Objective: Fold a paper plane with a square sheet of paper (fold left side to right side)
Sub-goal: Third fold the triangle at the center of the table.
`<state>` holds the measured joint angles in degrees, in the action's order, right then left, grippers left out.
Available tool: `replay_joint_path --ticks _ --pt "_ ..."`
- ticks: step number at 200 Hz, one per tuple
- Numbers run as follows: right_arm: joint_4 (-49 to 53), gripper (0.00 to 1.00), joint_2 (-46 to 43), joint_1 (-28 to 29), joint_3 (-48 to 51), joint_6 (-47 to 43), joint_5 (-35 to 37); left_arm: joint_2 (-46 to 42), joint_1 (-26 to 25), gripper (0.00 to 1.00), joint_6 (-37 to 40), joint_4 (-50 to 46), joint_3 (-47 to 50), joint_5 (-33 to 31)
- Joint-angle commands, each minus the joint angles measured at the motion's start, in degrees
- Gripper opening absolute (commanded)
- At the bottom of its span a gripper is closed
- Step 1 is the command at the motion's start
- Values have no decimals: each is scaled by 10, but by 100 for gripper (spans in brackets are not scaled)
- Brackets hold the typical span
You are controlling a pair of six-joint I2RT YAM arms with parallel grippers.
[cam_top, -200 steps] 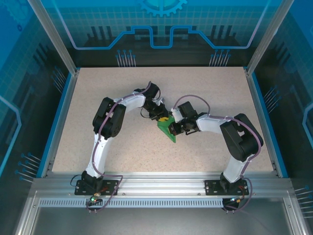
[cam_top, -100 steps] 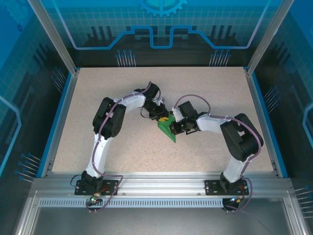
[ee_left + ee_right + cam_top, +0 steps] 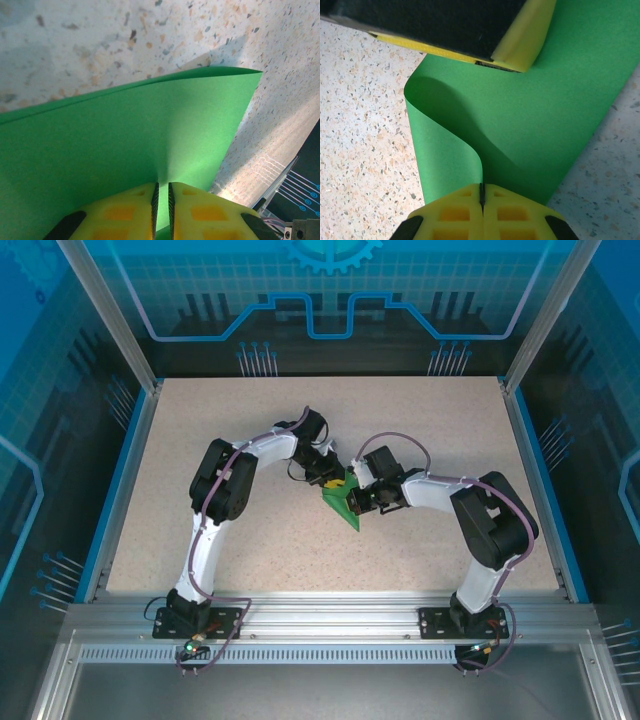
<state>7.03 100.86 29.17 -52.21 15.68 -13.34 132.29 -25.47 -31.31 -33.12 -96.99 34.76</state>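
I am working over a speckled beige tabletop, which is lying inside a silver aluminium frame with blue rails along its sides. Translucent blue wall panels printed with circuit lines are standing around it.

My left gripper is reaching in from the left to the table's middle. Its yellow fingers are pressing, slightly apart, on the face of the thin, matte, bright green square sheet of paper. The sheet is sitting between my two grippers at mid-table. In the left wrist view its free corner is casting a shadow on the tabletop, and in the right wrist view it is bending in a soft S-shaped wave.

From overhead the sheet is showing as a narrow wedge. Its long axis is running from far to near and leaning slightly right, and its sharp corner is pointing toward the near edge where my bases are bolted.

My right gripper is meeting the sheet from the right, clamping tight on its edge.

Compared with a second ago, both arms and the sheet are staying where they were, and the right gripper's pinch is holding unchanged.
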Motion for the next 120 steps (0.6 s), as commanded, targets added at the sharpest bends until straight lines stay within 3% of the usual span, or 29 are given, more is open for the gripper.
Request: replay_joint_path --ticks 1,120 --pt "12 0 10 -8 -15 8 10 20 -11 17 6 -28 7 -24" --pt "17 0 15 -8 -19 8 11 22 -12 17 4 -27 7 -24"
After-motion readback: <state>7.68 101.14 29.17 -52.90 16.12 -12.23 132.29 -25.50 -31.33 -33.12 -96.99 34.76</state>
